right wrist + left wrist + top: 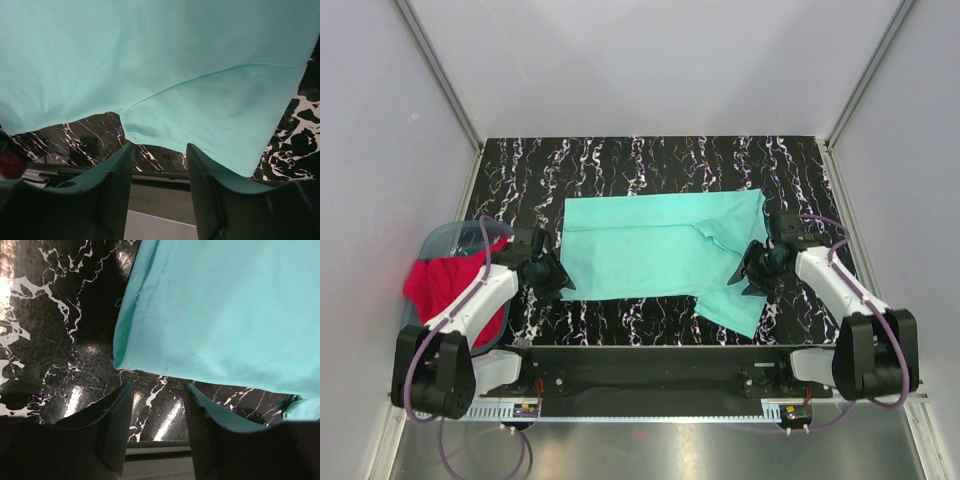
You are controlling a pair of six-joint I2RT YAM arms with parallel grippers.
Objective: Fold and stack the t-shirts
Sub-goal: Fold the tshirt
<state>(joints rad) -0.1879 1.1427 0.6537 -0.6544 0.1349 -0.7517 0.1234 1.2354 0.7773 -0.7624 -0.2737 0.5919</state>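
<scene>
Cloth this limp and light probably wants pinching at its near corners: the mint-teal t-shirt (660,245) lies flat on the counter (620,165), left hand (560,278) and right hand (748,270) hovering there part-open, empty.

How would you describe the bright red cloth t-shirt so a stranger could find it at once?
Start at the black white-veined marble table and go to its left edge, where a translucent blue-grey plastic tub stands. The bright red cloth t-shirt lies crumpled in that tub. Unlike the mint-teal t-shirt spread flat mid-table, it is red and bunched.
</scene>
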